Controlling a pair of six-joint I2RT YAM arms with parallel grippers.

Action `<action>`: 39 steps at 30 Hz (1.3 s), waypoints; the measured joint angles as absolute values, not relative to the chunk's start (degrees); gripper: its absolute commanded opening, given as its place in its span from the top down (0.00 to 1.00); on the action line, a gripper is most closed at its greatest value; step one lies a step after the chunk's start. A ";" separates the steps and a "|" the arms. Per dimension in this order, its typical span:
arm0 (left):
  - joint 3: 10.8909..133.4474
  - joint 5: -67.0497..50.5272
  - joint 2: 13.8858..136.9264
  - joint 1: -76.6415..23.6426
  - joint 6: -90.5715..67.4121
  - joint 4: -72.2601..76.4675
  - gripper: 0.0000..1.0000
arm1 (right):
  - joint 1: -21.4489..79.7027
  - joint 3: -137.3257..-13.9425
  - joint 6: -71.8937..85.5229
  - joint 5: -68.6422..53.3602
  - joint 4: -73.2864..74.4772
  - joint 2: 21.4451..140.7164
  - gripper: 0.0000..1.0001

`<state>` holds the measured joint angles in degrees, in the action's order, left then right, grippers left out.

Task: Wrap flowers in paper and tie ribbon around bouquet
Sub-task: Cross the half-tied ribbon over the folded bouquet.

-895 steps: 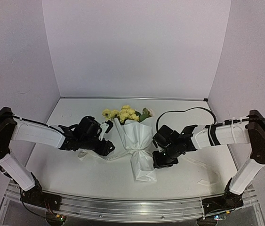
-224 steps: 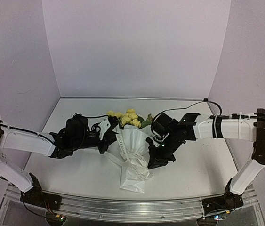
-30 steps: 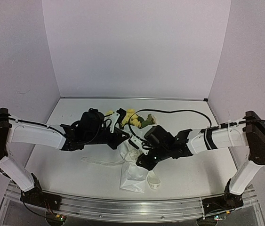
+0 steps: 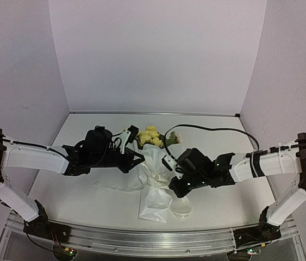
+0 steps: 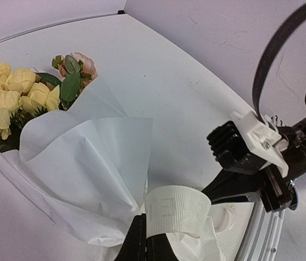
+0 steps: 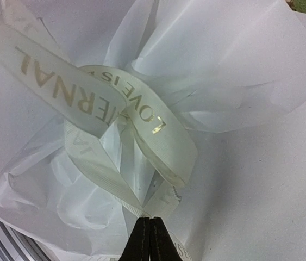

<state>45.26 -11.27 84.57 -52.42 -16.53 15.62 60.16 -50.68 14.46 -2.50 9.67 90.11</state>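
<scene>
The bouquet lies mid-table with yellow flowers (image 4: 150, 136) (image 5: 10, 95) at its far end and white paper (image 4: 156, 197) (image 5: 87, 157) (image 6: 223, 70) wrapped around them. The cream ribbon (image 4: 154, 177) (image 5: 178, 210) (image 6: 142, 120), lettered in gold, is looped around the waist. My left gripper (image 4: 139, 159) (image 5: 144, 231) is at the waist's left side, shut on a ribbon loop. At the waist's right side, my right gripper (image 4: 173, 187) (image 6: 151, 222) (image 5: 249, 163) is shut on a fold of the ribbon. One ribbon tail (image 4: 112, 187) trails left on the table.
Another ribbon end (image 4: 182, 209) curls by the paper's near right corner. The right arm's black cable (image 4: 207, 128) arcs over the back of the table. The metal rail (image 4: 142, 239) runs along the near edge, with walls close on three sides.
The right gripper has shut on the ribbon and drawn right and nearer. The left arm has pulled back left a little. The ribbon now sits tighter at the waist.
</scene>
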 measured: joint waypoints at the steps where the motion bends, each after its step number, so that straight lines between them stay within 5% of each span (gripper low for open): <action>1: 44.76 -12.00 83.99 -52.42 -16.53 15.64 1.00 | 60.16 -50.68 15.51 -2.27 9.88 90.11 1.00; 20: 37.25 -18.44 78.41 -58.93 -13.65 16.64 0.99 | 60.15 -57.75 31.40 -0.97 10.37 98.33 1.00; 32: 26.89 -9.79 70.76 -63.11 -21.62 16.76 0.84 | 59.77 -59.10 34.34 -0.64 10.36 99.81 1.00; 39: 24.71 -7.78 69.37 -64.91 -24.63 16.64 0.91 | 59.77 -59.53 34.50 -0.67 10.35 100.09 1.00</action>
